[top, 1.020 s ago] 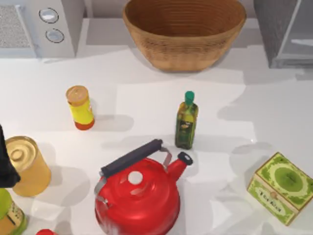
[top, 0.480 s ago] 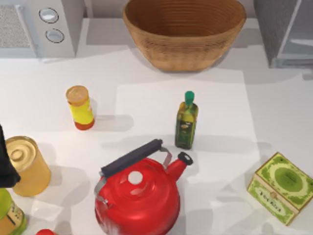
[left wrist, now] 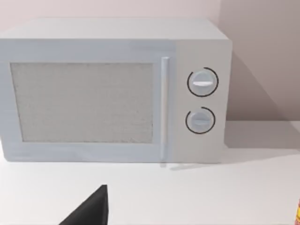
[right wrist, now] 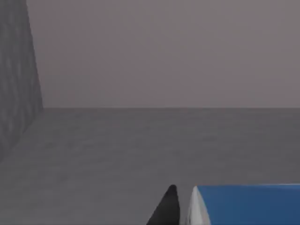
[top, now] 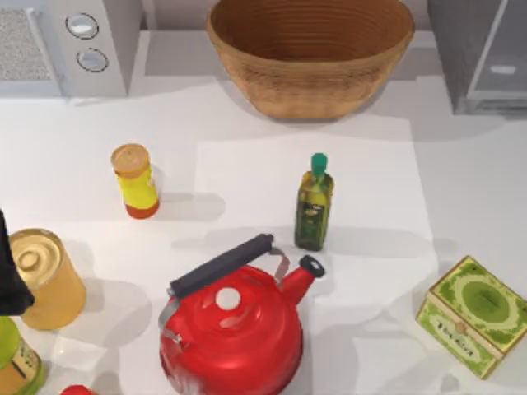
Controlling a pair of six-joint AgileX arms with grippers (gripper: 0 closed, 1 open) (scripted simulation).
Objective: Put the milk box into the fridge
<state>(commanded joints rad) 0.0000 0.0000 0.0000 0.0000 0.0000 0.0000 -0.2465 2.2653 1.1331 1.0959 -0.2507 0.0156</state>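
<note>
milk box [right wrist: 246, 202] beside right hand fingertip [right wrist: 168, 206], inside fridge [right wrist: 140, 154].

matte black throughout: a pointed, wedge-shaped left finger [left wrist: 89, 211], a slim tapered right finger [right wrist: 166, 208], no markings visible.

The milk box [right wrist: 243, 204] (blue top showing) sits inside the grey-walled fridge [top: 482, 53] at the table's far right.

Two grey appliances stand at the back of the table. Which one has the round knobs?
The grey microwave-like appliance at the back left has two round knobs beside its speckled door. The plain grey metallic fridge at the back right has none.
</note>
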